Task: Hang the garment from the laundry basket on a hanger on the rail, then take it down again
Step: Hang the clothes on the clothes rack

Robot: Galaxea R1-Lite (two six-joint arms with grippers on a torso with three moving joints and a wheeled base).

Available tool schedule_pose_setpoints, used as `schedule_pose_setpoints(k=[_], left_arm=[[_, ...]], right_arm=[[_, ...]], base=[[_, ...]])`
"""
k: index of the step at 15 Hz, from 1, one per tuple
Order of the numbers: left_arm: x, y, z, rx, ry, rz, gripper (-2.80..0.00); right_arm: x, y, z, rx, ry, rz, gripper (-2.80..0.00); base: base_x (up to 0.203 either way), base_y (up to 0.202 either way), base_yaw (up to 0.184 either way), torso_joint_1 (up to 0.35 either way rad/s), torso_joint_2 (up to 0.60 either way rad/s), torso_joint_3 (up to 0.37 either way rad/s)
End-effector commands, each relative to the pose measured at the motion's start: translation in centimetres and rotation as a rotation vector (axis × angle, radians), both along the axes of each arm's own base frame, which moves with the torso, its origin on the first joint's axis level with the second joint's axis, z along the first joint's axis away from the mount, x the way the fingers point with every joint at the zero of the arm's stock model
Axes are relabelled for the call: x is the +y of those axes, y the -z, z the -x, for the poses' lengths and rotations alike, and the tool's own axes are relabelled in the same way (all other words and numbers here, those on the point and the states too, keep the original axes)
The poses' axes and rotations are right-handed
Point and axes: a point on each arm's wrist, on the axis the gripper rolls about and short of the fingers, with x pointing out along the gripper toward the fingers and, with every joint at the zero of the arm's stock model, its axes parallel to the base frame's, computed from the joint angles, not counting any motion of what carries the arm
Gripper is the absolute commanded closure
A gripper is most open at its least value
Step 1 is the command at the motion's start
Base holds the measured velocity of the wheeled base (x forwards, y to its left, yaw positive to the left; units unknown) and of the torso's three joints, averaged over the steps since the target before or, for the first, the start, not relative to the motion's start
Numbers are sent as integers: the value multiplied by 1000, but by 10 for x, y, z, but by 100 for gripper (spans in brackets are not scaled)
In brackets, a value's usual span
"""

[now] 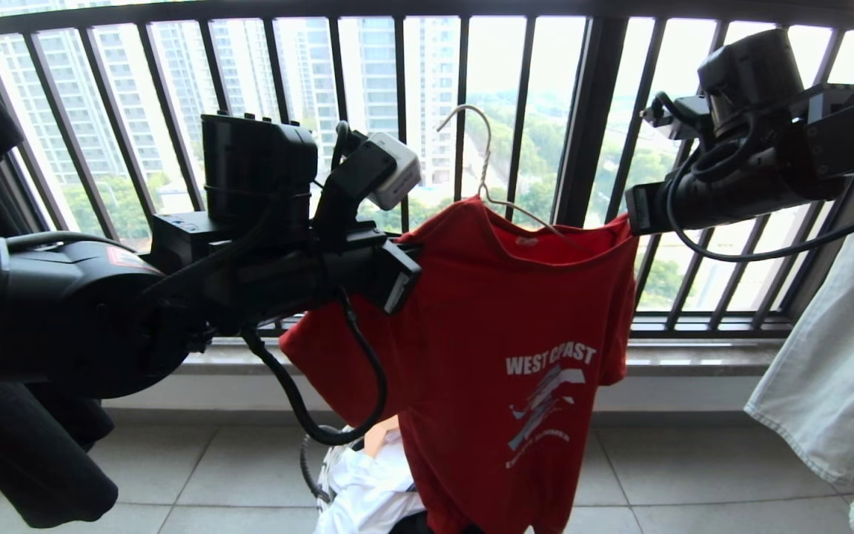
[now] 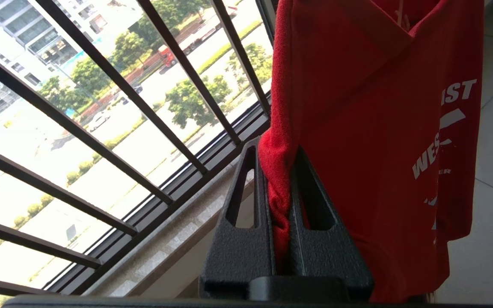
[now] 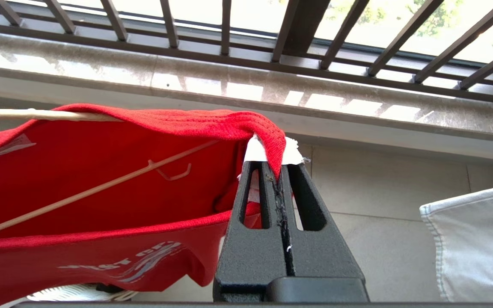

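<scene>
So both hands are clamped on the red tee, left hand and right hand on opposite shoulders, white wire hanger between them, hook up.

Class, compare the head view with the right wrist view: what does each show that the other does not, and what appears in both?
Head view only: the thin white wire hanger's hook free in the air above the collar, the left gripper at the shirt's shoulder, and the white-rimmed round laundry basket below.

Right wrist view only: the right gripper close up, jaws shut on the shirt's edge.

Both: the bright red printed T-shirt on the hanger, the black barred window railing and a pale grey-green garment.
</scene>
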Motion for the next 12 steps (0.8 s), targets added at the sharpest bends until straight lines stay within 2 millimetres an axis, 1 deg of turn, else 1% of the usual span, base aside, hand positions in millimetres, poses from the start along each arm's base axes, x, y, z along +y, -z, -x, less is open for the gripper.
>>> schedule_pose_setpoints(k=[1, 4, 8, 10, 12], left_arm=[[-4, 2, 0, 6, 14, 0, 0], [-7, 2, 3, 10, 27, 2, 0], [-9, 4, 5, 20, 66, 5, 0], [-8, 2, 6, 17, 69, 10, 0], [-4, -5, 11, 5, 67, 29, 0]], right_arm=[[9, -4, 6, -11, -30, -3, 0], [17, -7, 7, -32, -51, -6, 0], [18, -10, 6, -61, -51, -8, 0], [14, -10, 4, -70, -53, 29, 0], [8, -8, 1, -68, -33, 48, 0]], base=[[0, 0, 0, 0, 0, 0], [0, 0, 0, 0, 0, 0], [0, 0, 0, 0, 0, 0], [0, 0, 0, 0, 0, 0], [0, 0, 0, 0, 0, 0]])
